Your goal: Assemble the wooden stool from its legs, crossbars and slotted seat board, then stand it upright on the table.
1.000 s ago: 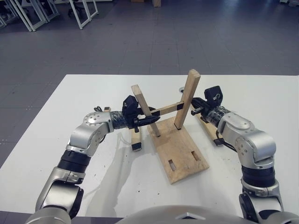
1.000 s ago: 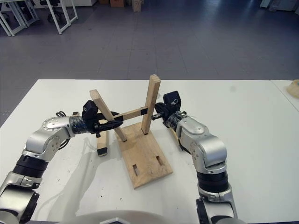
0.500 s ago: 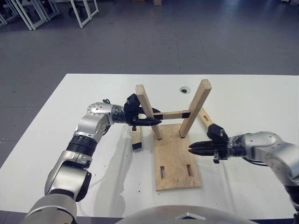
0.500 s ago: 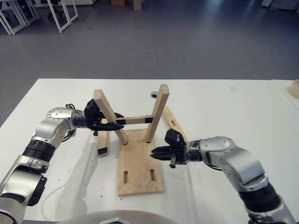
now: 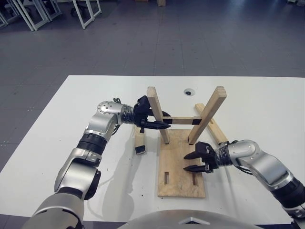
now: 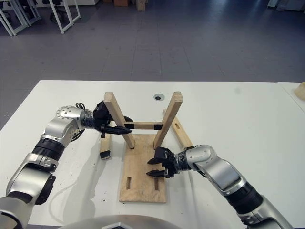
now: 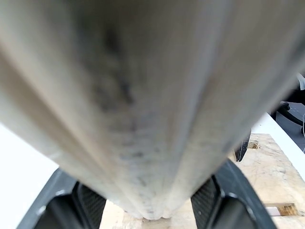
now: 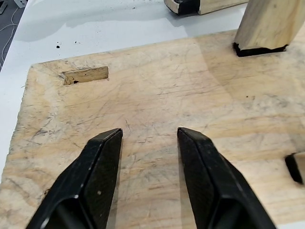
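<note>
Gripping the upright left leg, the left gripper is clamping it, pads flanking the wood in the wrist view; the right gripper is hanging parted and holding nothing over the seat board, which is lying flat on the table.

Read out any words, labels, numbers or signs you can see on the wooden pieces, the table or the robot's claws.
None to read. The seat board, left leg, right leg, crossbar, table, left claw and right claw bear no print; the dark marks on the board are slots.
</note>
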### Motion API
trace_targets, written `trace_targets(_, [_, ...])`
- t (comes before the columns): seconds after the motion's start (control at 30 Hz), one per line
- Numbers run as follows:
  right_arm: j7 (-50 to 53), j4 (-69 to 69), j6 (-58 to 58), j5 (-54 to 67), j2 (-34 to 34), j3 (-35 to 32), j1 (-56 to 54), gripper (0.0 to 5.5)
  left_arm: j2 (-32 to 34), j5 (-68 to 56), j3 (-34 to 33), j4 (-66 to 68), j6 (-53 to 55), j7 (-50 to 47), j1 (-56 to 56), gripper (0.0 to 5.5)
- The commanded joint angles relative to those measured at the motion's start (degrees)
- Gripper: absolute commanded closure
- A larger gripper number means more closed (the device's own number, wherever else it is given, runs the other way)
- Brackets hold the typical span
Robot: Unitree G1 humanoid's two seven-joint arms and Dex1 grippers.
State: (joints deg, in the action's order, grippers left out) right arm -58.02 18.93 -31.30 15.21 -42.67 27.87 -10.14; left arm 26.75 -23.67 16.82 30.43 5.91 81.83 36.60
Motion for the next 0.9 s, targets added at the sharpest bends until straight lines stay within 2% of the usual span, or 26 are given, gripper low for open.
trace_targets(0.03, [1.26,-4.70,0.40,-3.91,0.46,2.16,2.08,3.32,-0.28,6.90,2.35,1.33,-0.82,-1.61,-1.27,2.87])
trace_targets(0.27, [2.25,-5.36,1.11,-4.41,0.96,1.85,2.93,3.32,0.80,9.20,1.43,0.93,-0.76,1.02,-0.94,1.81])
trace_targets(0.43, [3.66,-6.44,1.40,-4.96,2.05,1.50,3.00,3.32,7.70,15.53,2.86,3.25,-4.51,6.04,0.87,1.02])
trace_targets(0.5, [4.48,-7.06,1.49,-5.04,2.84,1.29,2.58,3.32,8.89,16.61,0.99,5.59,-4.59,4.14,2.93,1.02])
trace_targets(0.57, [5.37,-7.38,1.42,-5.11,3.77,1.04,2.32,3.32,8.99,16.86,-2.25,6.93,-1.41,-1.71,5.30,1.02])
trace_targets(0.7, [7.28,-6.97,0.52,-4.51,5.34,0.31,2.97,3.32,8.02,13.97,-14.16,2.95,14.58,-23.45,9.38,1.02])
trace_targets(0.8, [8.67,-6.07,-0.03,-4.28,5.84,0.09,4.51,3.32,3.71,9.65,-24.70,-13.91,31.20,-41.25,8.01,1.34])
trace_targets(0.9, [9.18,-5.46,-0.42,-4.25,5.90,-0.12,5.45,3.32,-5.62,1.77,-31.92,-34.09,48.56,-54.30,7.98,1.34])
